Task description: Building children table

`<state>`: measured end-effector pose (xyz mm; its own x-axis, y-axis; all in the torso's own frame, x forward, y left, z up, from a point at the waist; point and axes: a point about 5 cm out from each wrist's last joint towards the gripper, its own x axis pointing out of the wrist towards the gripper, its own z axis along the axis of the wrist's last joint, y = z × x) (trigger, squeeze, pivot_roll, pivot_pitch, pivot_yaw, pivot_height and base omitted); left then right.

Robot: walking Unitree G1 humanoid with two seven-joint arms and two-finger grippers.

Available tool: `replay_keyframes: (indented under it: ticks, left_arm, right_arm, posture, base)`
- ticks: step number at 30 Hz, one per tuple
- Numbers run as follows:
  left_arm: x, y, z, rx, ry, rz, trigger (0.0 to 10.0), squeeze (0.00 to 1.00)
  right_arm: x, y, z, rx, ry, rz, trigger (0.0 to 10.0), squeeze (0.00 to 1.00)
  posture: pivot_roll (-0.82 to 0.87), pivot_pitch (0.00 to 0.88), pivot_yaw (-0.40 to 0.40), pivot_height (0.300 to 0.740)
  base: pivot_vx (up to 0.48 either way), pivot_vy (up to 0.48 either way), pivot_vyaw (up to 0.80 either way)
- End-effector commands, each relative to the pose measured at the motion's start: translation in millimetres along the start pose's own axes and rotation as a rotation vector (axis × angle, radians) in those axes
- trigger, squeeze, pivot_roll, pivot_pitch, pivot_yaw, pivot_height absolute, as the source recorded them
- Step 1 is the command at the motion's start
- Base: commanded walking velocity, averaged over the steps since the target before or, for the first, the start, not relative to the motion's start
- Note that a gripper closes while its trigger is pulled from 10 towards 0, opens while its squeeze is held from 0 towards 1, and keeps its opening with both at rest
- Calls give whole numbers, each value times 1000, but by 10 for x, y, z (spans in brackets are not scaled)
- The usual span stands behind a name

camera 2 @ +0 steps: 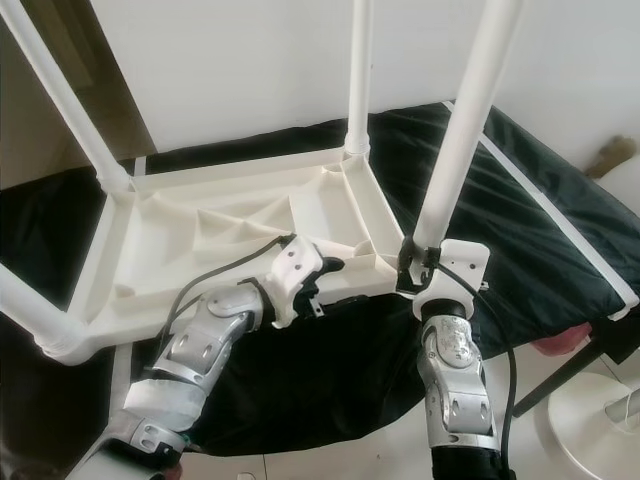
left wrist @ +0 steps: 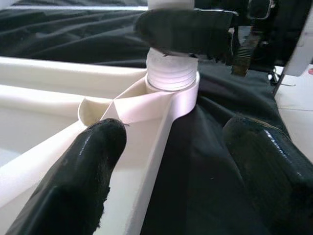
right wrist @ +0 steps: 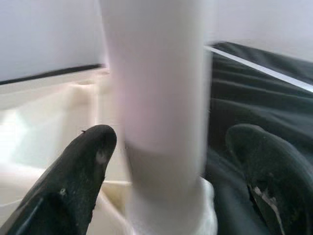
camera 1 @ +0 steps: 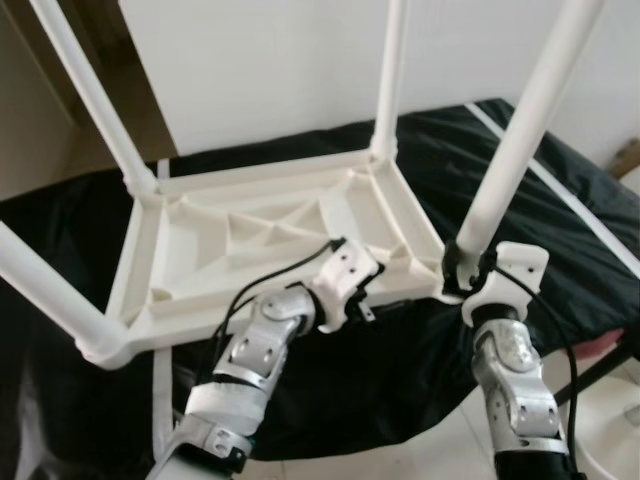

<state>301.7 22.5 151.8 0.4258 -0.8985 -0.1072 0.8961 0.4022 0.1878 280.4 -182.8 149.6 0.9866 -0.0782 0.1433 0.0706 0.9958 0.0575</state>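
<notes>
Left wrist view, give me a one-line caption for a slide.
Left gripper open astride the upturned white table frame, facing the threaded leg in its corner socket on black cloth.

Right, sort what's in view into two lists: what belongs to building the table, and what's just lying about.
Part of the job:
- upturned white tabletop
- near-right leg, in its corner socket
- the other three legs
- right gripper, open around that leg
- left gripper, open at the tabletop's edge

Just lying about:
- black cloth
- round white object on the floor
</notes>
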Motion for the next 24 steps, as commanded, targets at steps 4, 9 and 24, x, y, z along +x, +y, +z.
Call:
replay_keyframes:
  ticks: [4,9,24]
  left_arm:
    - [-6,9,-22,-2,-3,71,10000,0]
    - [17,13,4,9,-11,66,10000,0]
    - [48,40,73,42,-17,40,10000,0]
  right_arm:
    - [45,-51,-45,9,7,101,10000,0]
    - [142,-92,-62,-37,19,235,10000,0]
    - [357,-207,-150,-116,107,436,5490,0]
  posture:
    - [-89,0,36,740]
    - [-94,0,46,740]
    - [-94,0,66,740]
  base:
    - [0,0,0]
    - [0,0,0]
    - [0,0,0]
